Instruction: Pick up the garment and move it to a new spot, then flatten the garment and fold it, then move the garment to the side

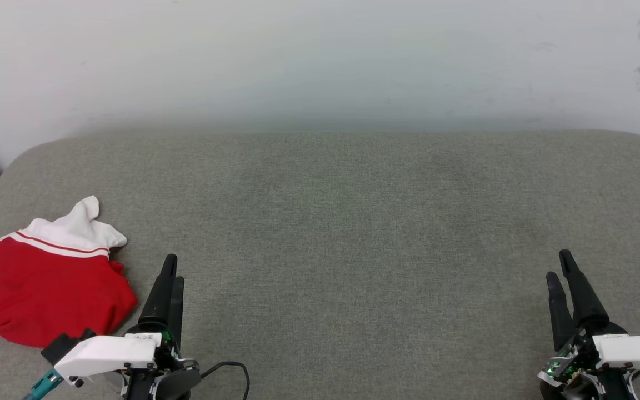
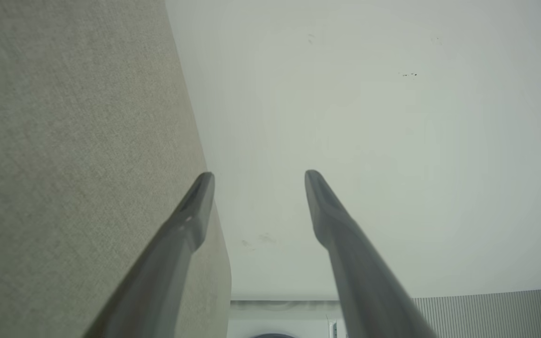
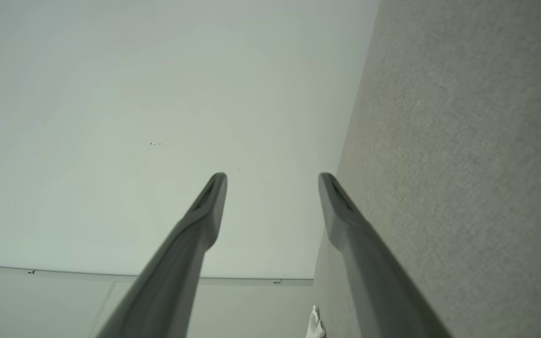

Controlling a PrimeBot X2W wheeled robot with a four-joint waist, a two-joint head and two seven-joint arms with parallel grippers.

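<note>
The garment (image 1: 48,283) lies bunched at the left edge of the grey fabric surface (image 1: 353,222). It is red, and a white sleeve with red stripe trim points toward the wall. My left gripper (image 1: 173,272) hovers just right of it, a short gap away, turned on its side. In the left wrist view it (image 2: 258,174) is open with nothing between the fingers. My right gripper (image 1: 558,265) is low at the far right, well away from the garment. The right wrist view shows it (image 3: 273,174) open and holding nothing.
A pale wall (image 1: 320,66) rises right behind the rounded back edge of the surface. A black cable (image 1: 231,366) loops by my left wrist. A small white scrap of cloth (image 3: 315,324) shows at the surface's edge in the right wrist view.
</note>
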